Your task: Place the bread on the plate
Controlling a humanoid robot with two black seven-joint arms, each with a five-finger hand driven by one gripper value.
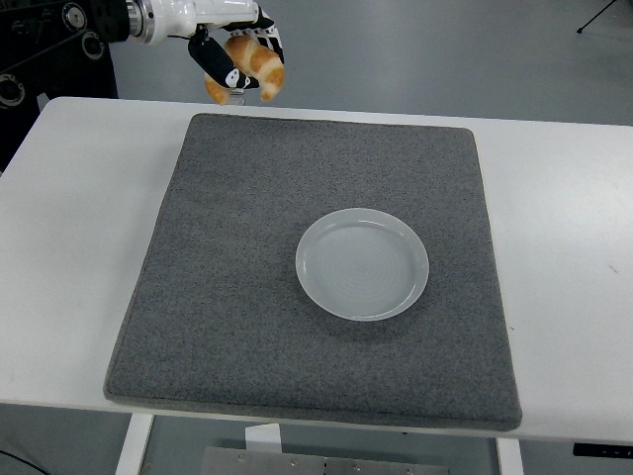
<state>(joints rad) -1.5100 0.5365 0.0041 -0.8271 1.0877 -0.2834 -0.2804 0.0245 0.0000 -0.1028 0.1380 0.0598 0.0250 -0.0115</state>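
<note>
My left hand is shut on the bread, a golden-brown croissant, and holds it high in the air at the picture's top left, above the far left corner of the grey mat. The white plate lies empty on the mat, right of its middle, well below and to the right of the bread. The right arm does not show.
The grey mat covers most of the white table. A small clear object behind the mat's far edge is mostly hidden by the bread. A black stand foot shows on the floor at the top right.
</note>
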